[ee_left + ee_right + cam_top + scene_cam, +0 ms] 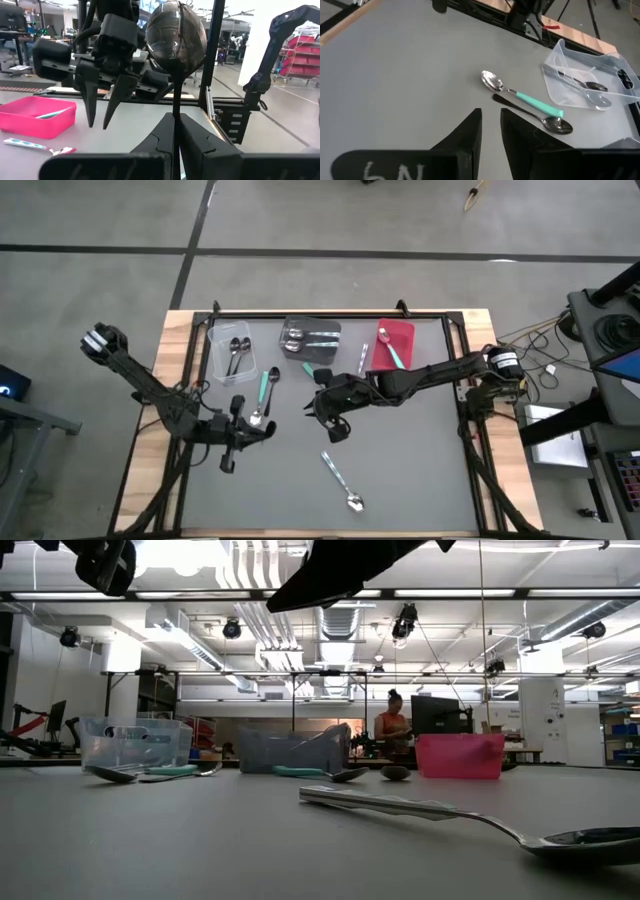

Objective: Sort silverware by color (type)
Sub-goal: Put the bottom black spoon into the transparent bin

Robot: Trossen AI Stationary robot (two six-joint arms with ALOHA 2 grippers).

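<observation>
My left gripper (262,430) (176,116) stands at the table's left near side, level and pointing right, shut on a dark spoon (175,45). Beside it on the mat lie a teal-handled spoon (520,95) (264,392) and a black spoon (535,116). My right gripper (335,428) (490,112) hangs over the middle of the mat, slightly open with nothing between its fingers; it also shows in the left wrist view (99,126). Another spoon (342,482) (450,812) lies flat toward the near edge. My left gripper pinches the spoon's thin black handle (175,102) between its two shut fingers, which lie level and point toward the table's right. The handle rises out of the fingertips and the bowl (175,35) stands above them, clear of the table. The handle's lower end is hidden between the fingers.
Three bins line the far edge: a clear one (230,352) with dark spoons, a dark grey one (310,337) with silver spoons, and a red one (395,345) with a teal-handled spoon. One spoon (362,360) lies between the grey and red bins. A person stands in the room (390,725).
</observation>
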